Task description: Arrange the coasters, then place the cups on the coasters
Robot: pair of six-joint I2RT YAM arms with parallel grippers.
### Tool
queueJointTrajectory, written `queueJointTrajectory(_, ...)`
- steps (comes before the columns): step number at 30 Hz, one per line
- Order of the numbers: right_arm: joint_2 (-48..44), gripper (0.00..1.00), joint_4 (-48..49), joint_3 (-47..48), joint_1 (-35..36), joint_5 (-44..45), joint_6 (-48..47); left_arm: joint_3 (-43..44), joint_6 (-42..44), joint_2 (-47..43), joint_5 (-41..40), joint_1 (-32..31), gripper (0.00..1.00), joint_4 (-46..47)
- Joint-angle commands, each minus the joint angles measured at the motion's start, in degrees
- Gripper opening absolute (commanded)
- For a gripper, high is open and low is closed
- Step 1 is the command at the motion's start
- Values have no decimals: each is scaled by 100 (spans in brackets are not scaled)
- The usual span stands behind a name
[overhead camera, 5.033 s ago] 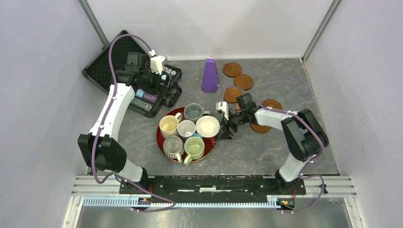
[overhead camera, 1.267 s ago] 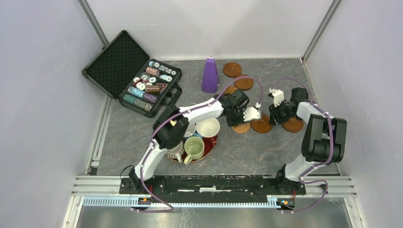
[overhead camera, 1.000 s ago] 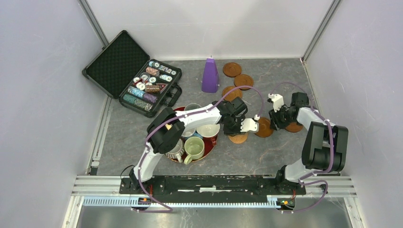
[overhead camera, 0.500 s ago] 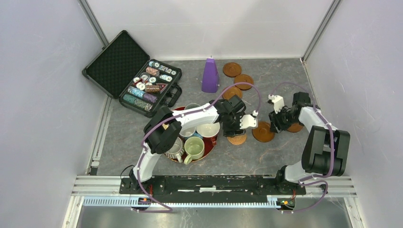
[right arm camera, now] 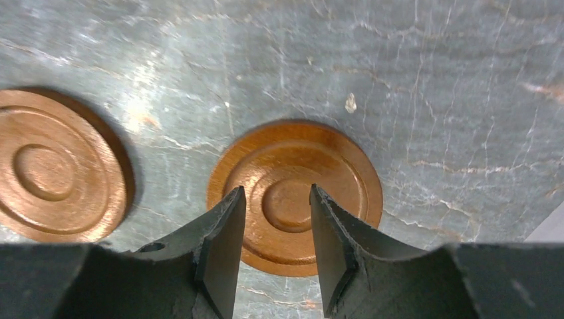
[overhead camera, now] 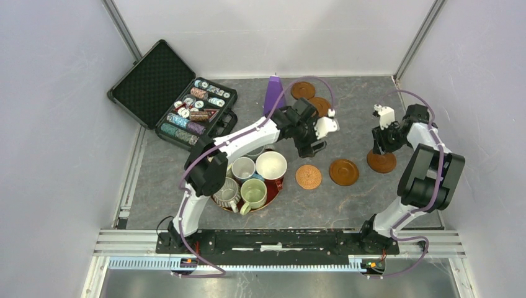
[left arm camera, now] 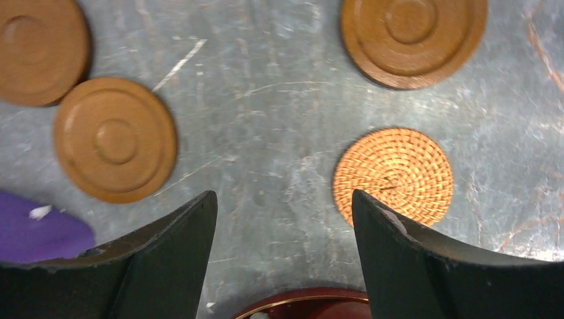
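Grey stone tabletop (overhead camera: 347,205) is carrying red tray (overhead camera: 276,185), cups (overhead camera: 271,164) crowding on it. Left gripper (overhead camera: 310,146) (left arm camera: 282,199) is hovering just beyond tray's far-right rim, jaws standing wide, gripping nothing. Woven coaster (overhead camera: 308,176) (left arm camera: 392,176) is lying just right of tray. Right gripper (overhead camera: 378,148) (right arm camera: 276,193) is hanging well right of tray over brown coaster (overhead camera: 383,165) (right arm camera: 346,193), jaws slightly parted, empty. Right wrist view is showing coaster's ringed centre between fingers; in top view gripper is covering part of it.
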Motion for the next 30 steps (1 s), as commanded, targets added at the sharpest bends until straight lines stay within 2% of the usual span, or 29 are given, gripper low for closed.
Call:
queueJointTrajectory(1, 145, 47, -58, 41, -83, 448, -153, 390, -644, 68, -186, 189, 81, 30)
queueJointTrajectory(7, 64, 45, -207, -450, -310, 682, -490, 625, -738, 325, -706, 364, 82, 118)
queueJointTrajectory(16, -583, 44, -463, -1217, -584, 679, -858, 1014, -590, 752, -1081, 590, 82, 275)
queueJointTrajectory(22, -822, 49, -647, -899, -630, 361, -795, 1221, -535, 1084, -1447, 675, 80, 632)
queueJointTrajectory(30, -772, 59, -585, 27, -622, -734, -262, 2025, -220, 1856, -2053, 732, 71, 954)
